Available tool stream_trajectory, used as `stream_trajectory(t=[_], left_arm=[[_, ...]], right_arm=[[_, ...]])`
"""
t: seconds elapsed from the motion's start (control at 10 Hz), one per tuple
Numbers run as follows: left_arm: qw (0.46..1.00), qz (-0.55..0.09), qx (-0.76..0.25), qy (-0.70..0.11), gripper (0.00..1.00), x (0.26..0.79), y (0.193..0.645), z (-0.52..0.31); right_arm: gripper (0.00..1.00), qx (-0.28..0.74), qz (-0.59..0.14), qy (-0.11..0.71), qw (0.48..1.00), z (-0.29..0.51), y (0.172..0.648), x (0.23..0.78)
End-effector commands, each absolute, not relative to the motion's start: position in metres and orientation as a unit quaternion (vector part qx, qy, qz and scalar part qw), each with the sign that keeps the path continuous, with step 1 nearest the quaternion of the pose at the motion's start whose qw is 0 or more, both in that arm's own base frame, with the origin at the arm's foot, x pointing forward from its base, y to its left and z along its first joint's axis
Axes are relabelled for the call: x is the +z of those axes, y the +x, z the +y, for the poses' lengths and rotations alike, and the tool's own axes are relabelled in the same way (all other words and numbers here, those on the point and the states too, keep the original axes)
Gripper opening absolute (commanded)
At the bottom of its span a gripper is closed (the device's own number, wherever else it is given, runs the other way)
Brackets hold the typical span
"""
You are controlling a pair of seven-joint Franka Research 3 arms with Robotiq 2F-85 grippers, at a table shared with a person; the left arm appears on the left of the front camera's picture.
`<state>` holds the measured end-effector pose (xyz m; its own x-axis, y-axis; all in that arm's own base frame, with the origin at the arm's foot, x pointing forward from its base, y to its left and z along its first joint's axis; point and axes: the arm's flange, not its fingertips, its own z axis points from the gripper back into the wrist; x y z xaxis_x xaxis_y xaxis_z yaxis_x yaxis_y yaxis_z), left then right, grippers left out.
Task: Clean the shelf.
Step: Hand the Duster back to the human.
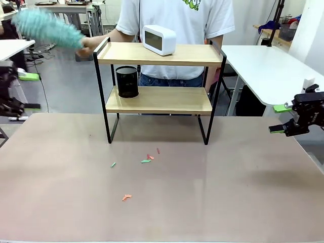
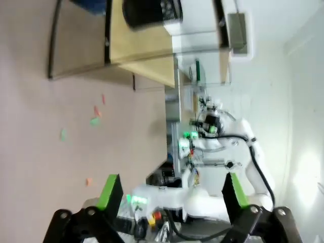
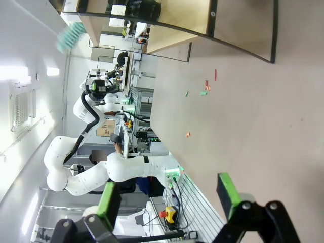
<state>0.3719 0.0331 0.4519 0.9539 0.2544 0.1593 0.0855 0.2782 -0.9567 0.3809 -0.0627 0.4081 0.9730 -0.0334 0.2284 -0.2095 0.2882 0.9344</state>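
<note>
The shelf [image 1: 159, 99], two light wooden boards in a black frame, stands at the far middle of the brown table. A white clock [image 1: 159, 39] sits on its top board and a black mesh cup [image 1: 127, 81] on the lower one. A person behind it holds a teal duster [image 1: 48, 28] in one hand [image 1: 88, 45], just left of the top board. My left gripper [image 1: 30, 92] hangs open at the table's left edge, and my right gripper [image 1: 279, 119] hangs open at the right edge, both far from the shelf. The shelf [image 2: 142, 45] lies beyond the open left gripper [image 2: 172, 195], and the shelf [image 3: 177, 25] and duster [image 3: 71, 35] beyond the open right gripper [image 3: 168, 197].
Small paper scraps [image 1: 147, 159] in green, red and orange lie scattered on the table in front of the shelf, one [image 1: 126, 197] nearer to me. A white table [image 1: 273, 71] stands at the right behind the brown one. Wide bare tabletop spreads between both grippers.
</note>
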Motion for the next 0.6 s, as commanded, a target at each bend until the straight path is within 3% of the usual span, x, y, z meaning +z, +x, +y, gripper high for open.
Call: stream_trajectory(t=[0.0, 0.3, 0.5], left_arm=[[0.763, -0.081, 0.025, -0.641, 1.00, 0.431, 0.379, -0.001], [0.744, -0.020, -0.023, -0.667, 1.00, 0.408, 0.374, -0.037], [0.760, -0.045, 0.004, -0.648, 1.00, 0.417, 0.373, -0.032]], right_arm=[[1.00, 0.057, -0.100, 0.591, 0.798, -0.064, 0.379, 0.409], [1.00, 0.057, -0.100, 0.591, 0.798, -0.064, 0.379, 0.409], [1.00, 0.057, -0.100, 0.591, 0.798, -0.064, 0.379, 0.409]])
